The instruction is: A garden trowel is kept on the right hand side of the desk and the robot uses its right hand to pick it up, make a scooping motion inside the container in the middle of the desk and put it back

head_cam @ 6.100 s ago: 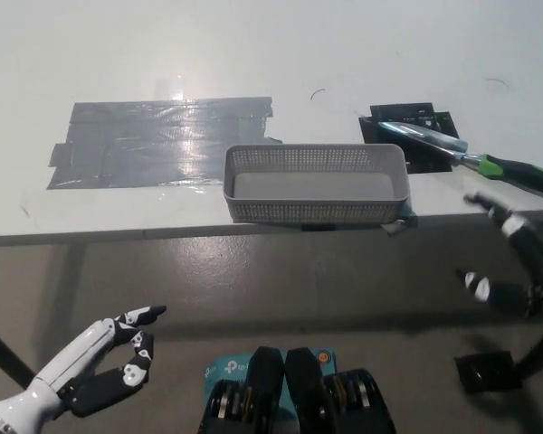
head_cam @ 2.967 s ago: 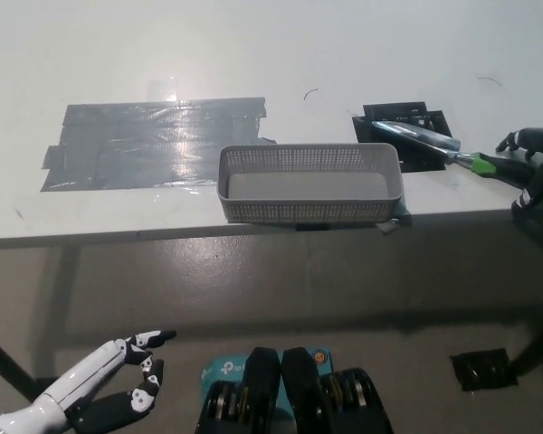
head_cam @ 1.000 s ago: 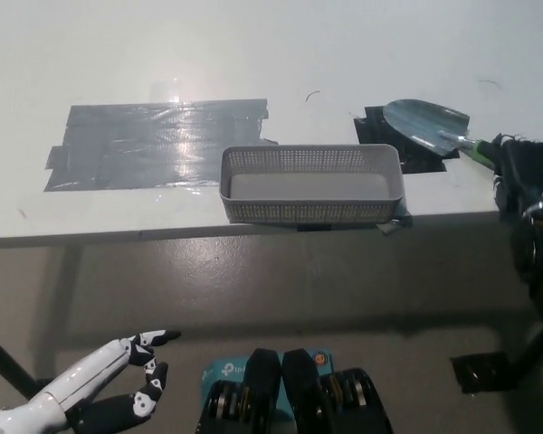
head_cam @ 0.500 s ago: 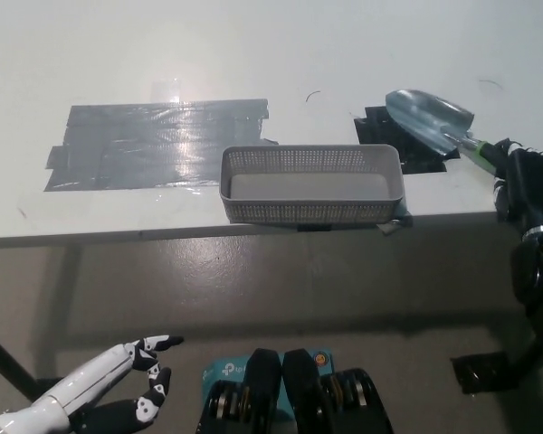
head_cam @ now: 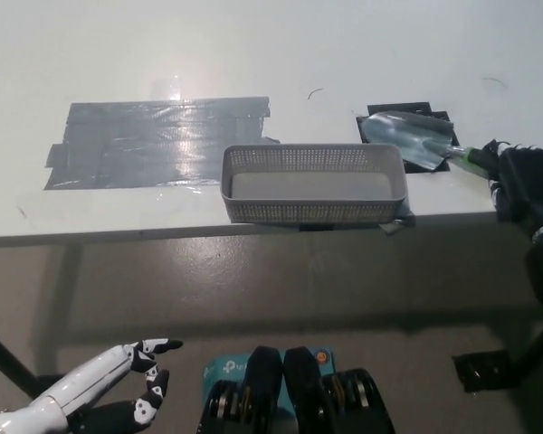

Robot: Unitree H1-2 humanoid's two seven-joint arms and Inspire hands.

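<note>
The garden trowel [head_cam: 414, 138] has a silver blade and a green-collared handle. My black right hand [head_cam: 523, 182] is shut on that handle at the desk's right edge. The blade hangs just past the right end of the grey mesh container [head_cam: 315, 183], over the black tape patch [head_cam: 414, 123]. The container stands at the desk's front edge, in the middle. My white left hand [head_cam: 95, 393] rests low at the lower left, below the desk, fingers apart and holding nothing.
A large grey tape patch [head_cam: 158, 140] lies on the white desk [head_cam: 253, 54] to the left of the container. The floor shows below the desk's front edge, with a dark piece [head_cam: 485, 371] on it at the lower right.
The right hand closed on the trowel's handle and lifted it off the black tape. Over the last half second the blade swung down and left, towards the container's right end.
</note>
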